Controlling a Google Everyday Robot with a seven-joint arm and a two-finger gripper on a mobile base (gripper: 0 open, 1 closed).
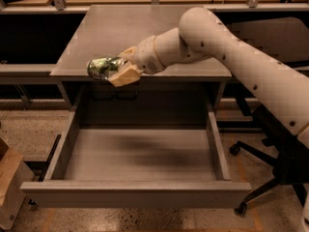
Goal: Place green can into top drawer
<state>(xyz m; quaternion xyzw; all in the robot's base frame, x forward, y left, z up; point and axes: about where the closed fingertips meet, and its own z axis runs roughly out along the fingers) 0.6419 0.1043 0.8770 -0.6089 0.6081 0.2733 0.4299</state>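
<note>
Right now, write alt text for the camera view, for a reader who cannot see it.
The gripper holds the green can on its side, jaws shut on it, at the front left edge of the grey cabinet top. Below it, the top drawer stands pulled open toward the camera.
</note>
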